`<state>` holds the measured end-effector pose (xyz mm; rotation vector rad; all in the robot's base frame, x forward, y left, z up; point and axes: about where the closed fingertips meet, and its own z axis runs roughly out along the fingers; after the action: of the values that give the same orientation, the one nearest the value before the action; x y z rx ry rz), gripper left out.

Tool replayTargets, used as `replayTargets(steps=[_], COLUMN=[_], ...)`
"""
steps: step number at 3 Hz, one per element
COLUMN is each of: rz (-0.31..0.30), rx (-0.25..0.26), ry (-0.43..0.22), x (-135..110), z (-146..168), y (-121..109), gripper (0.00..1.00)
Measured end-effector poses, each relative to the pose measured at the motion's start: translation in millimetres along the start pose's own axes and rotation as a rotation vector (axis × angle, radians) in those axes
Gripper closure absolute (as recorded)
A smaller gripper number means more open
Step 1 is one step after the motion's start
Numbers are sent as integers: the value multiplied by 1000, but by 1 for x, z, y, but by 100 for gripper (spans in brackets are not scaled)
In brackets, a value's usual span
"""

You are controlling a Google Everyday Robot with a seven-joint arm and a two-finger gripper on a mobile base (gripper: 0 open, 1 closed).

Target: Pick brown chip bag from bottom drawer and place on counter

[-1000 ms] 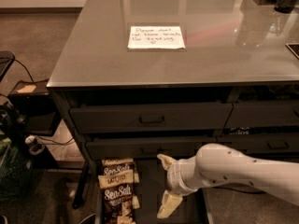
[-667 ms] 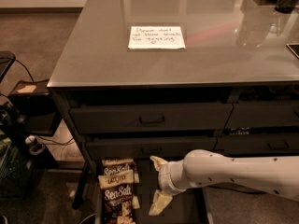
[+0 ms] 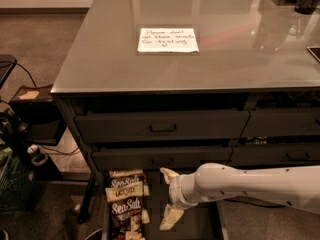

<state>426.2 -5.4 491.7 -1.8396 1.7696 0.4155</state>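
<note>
Tool [image 3: 165, 198] is below the worktop's front edge, over the open bottom drawer [image 3: 200, 223], at the end of the white arm [image 3: 250, 184] that reaches in from the right. Its two pale fingers [image 3: 171, 218] are spread wide apart with nothing between them.

Brown chip bag [image 3: 125, 211] lies flat in the left part of the drawer, just left of the tool with a narrow gap between them. A second bag [image 3: 124, 180] with the same print lies just behind it, and the two overlap.

Worktop [image 3: 100, 59] is glossy grey, with a white handwritten note [image 3: 168, 40] near its middle. The upper drawer fronts [image 3: 162, 126] are shut.
</note>
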Motion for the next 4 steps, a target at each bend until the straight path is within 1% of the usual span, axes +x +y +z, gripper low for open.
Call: replayTargets(steps=[1, 2, 3, 4], rz=[-34, -40, -14, -14], rx=[19, 25, 19, 19], ry=[-34, -80, -132, -132], x=[13, 15, 13, 13], z=[46, 105, 154, 154], y=[-8, -14, -14, -14], gripper=[0, 0, 0, 0])
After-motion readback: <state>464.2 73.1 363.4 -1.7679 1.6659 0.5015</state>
